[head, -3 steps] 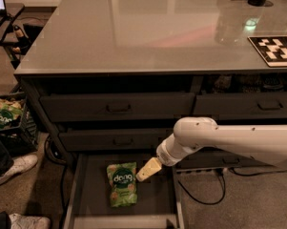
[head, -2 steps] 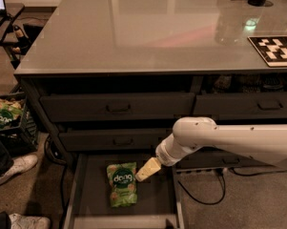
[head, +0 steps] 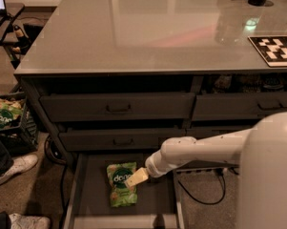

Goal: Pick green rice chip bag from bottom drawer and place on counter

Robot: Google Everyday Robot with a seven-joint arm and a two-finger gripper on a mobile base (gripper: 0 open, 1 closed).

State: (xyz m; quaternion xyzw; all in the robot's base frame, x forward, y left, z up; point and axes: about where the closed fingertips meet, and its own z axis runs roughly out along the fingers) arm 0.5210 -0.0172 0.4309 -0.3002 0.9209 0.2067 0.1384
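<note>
Green rice chip bag (head: 119, 187) lay flat on floor of open bottom drawer (head: 155, 202), left of centre, logo up. White arm (head: 205, 149) reached in from right. We saw tan claw (head: 137, 177) low over drawer, tip overlapping bag's upper right edge. Claw was spread, but we could not tell whether it touched bag. Glossy grey tabletop (head: 133, 32) above carried patterned board (head: 275, 49) near right edge.
</note>
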